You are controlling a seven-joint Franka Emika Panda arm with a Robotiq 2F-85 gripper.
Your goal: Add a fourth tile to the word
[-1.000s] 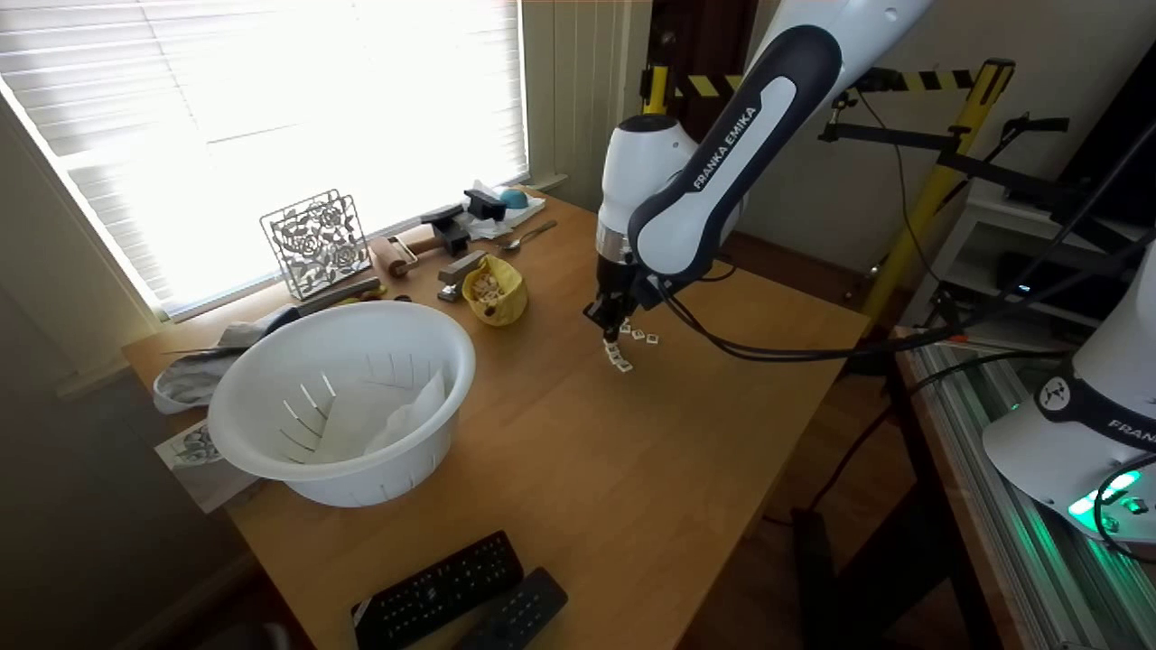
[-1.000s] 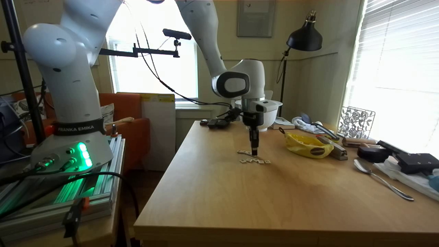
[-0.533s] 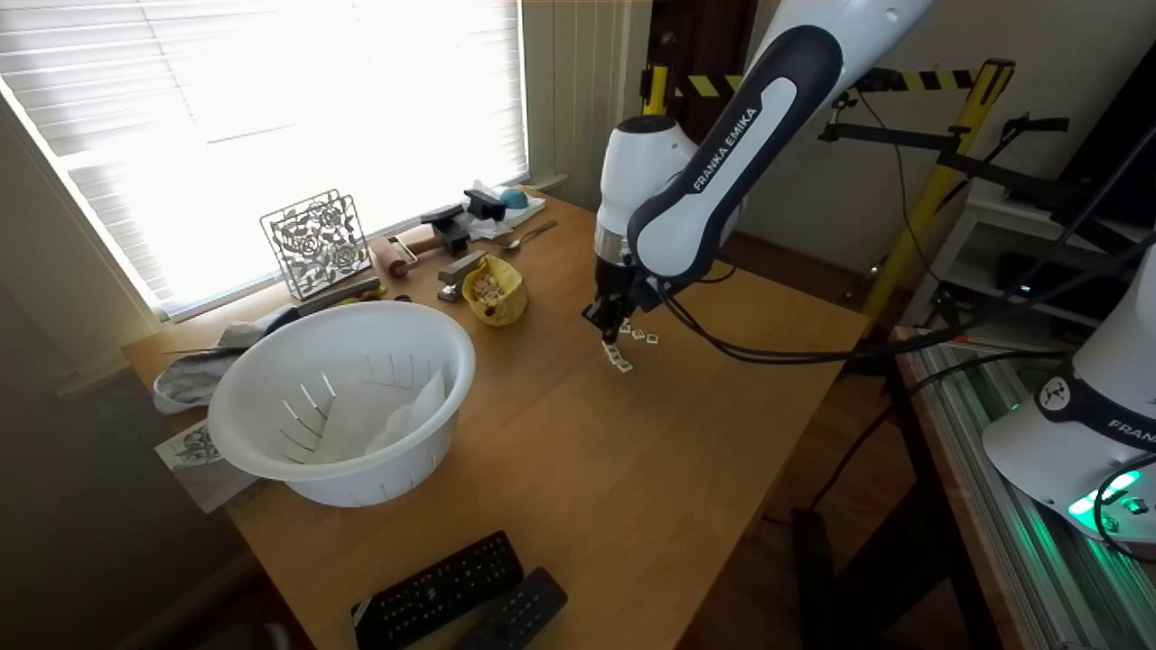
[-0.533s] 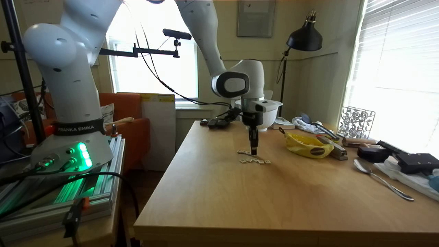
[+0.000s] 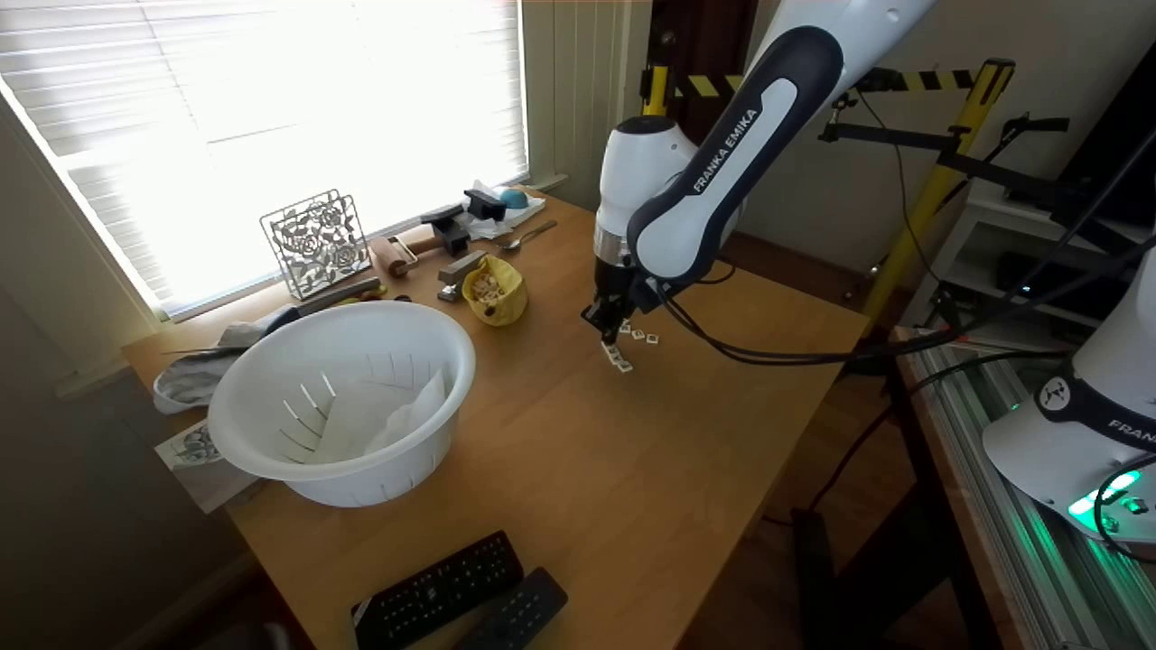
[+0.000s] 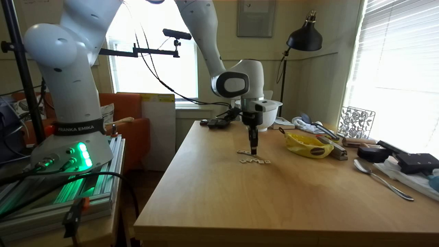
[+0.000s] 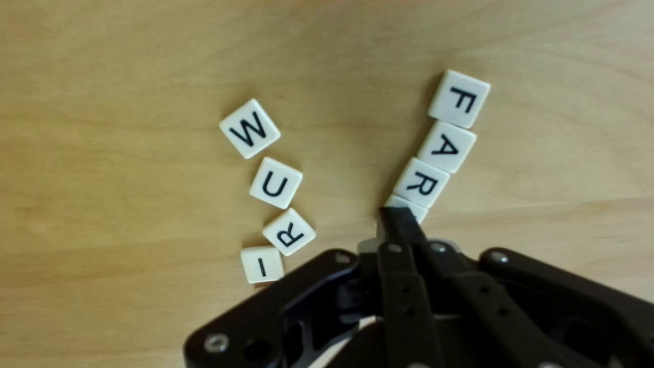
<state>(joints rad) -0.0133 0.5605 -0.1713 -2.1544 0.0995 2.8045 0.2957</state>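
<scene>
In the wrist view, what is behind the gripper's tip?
A tile touching the R of FAR: its upper part shows. The gripper hides the rest, so its letter is unreadable.

The white arm [image 6: 203, 36] arches high from its green-lit base [image 6: 70, 148], then its forearm [image 5: 741, 149], lettered FRANKA EMIKA, slopes down to an upright wrist [image 6: 254, 79]. The two black fingers [image 7: 400, 228] point straight down; in the wrist view I see them closed together, side by side.
</scene>
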